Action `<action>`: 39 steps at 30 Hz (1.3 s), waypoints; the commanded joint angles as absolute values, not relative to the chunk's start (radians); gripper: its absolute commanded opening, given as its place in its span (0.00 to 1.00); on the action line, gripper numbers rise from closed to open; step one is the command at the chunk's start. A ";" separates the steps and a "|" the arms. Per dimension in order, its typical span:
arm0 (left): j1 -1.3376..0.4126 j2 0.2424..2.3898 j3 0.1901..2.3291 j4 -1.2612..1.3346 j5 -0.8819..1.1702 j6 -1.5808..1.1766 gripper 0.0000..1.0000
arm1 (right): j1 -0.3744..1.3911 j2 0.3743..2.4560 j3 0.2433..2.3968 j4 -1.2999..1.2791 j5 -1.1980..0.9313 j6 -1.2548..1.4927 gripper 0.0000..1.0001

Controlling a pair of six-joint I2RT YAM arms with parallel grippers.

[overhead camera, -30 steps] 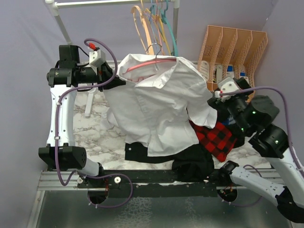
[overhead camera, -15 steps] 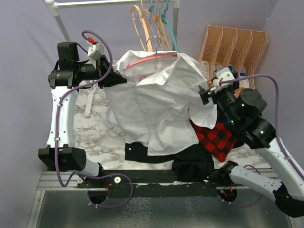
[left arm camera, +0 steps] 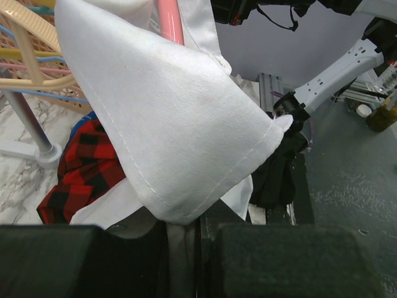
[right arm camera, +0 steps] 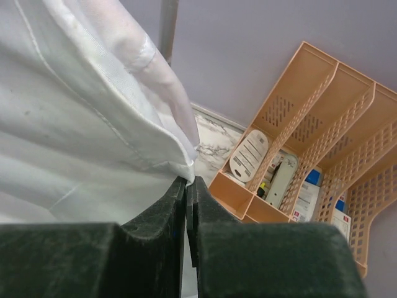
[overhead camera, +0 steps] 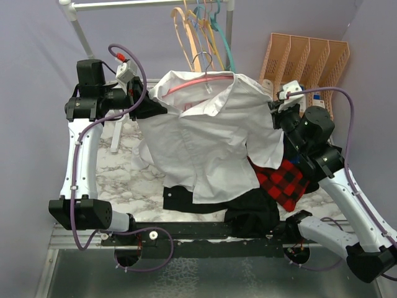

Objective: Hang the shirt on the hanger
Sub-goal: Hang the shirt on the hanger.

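The white shirt (overhead camera: 211, 136) hangs spread out in the air above the table, draped over the pink hanger (overhead camera: 186, 85), whose metal hook (overhead camera: 203, 62) sticks up at the collar. My left gripper (overhead camera: 147, 107) is at the shirt's left shoulder, shut on a fold of the white fabric (left arm camera: 186, 155). In the left wrist view the pink hanger (left arm camera: 169, 22) runs into the cloth above the left gripper (left arm camera: 184, 225). My right gripper (overhead camera: 273, 112) is at the shirt's right edge. Its jaws, seen as the right gripper (right arm camera: 190, 181), are shut and pinch the shirt's edge (right arm camera: 93, 124).
A red-and-black plaid shirt (overhead camera: 282, 180) and a black garment (overhead camera: 248, 214) lie on the marble table under the hanging shirt. A peach file organizer (overhead camera: 304, 62) stands at the back right. A rack with several hangers (overhead camera: 198, 25) is behind.
The right arm has swung left to the shirt's right edge, and its gripper has gone from open to shut on the fabric. The left gripper has held its grip.
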State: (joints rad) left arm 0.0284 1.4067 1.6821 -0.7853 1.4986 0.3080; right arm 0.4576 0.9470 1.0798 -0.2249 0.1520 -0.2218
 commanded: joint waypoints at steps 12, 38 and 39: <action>-0.017 1.404 1.573 -0.208 1.686 -0.118 0.00 | 0.245 1.000 1.208 -0.180 0.082 -0.301 0.01; 0.004 1.449 1.464 0.246 1.689 -0.421 0.00 | 0.225 0.952 1.303 -0.441 -0.511 -0.357 0.81; 0.002 1.446 1.456 0.246 1.689 -0.429 0.00 | 0.225 0.959 1.297 -0.437 -0.506 -0.360 0.81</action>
State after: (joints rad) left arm 0.0143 1.4914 1.4845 0.2035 1.5566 -0.4171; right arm 0.2272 0.9409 1.3308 -0.4503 -0.4454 -0.3614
